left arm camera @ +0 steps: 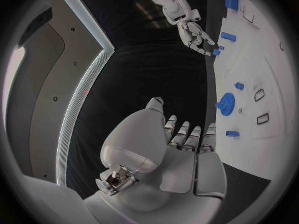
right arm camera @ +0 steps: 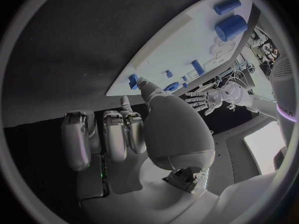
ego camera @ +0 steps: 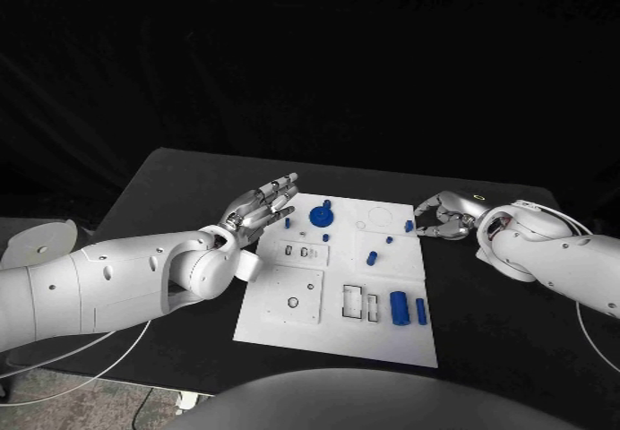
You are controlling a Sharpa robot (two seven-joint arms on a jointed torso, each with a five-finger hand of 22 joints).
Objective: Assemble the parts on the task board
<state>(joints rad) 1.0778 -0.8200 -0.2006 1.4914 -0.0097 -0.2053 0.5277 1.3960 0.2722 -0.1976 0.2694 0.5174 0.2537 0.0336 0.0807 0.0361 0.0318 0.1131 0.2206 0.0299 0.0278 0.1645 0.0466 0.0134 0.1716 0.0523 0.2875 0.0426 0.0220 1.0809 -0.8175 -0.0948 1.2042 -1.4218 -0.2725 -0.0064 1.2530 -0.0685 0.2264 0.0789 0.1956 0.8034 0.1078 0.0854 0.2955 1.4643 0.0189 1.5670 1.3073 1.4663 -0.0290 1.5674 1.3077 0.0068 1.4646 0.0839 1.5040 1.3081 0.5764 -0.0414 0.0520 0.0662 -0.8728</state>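
The white task board [ego camera: 388,345] lies in the middle of the black table. A blue gear [ego camera: 321,215], several small blue pegs [ego camera: 372,258] and two blue cylinders [ego camera: 400,307] sit on it. My left hand [ego camera: 262,204] hovers over the board's far left corner with its fingers stretched apart and nothing in it. My right hand [ego camera: 443,215] is at the board's far right edge, fingers loosely bent and holding nothing. Its thumb tip is right beside a small blue part [right arm camera: 132,80] at that edge [ego camera: 409,226]. The left wrist view shows the gear [left arm camera: 226,104] and the right hand [left arm camera: 194,35].
Rectangular slots [ego camera: 351,302] and a square plate with a hole [ego camera: 295,302] mark the board's near half. A white round object [ego camera: 46,240] stands off the table's left side. Thin cables [ego camera: 78,349] run below the left arm. Bare black tabletop [ego camera: 503,340] flanks the board.
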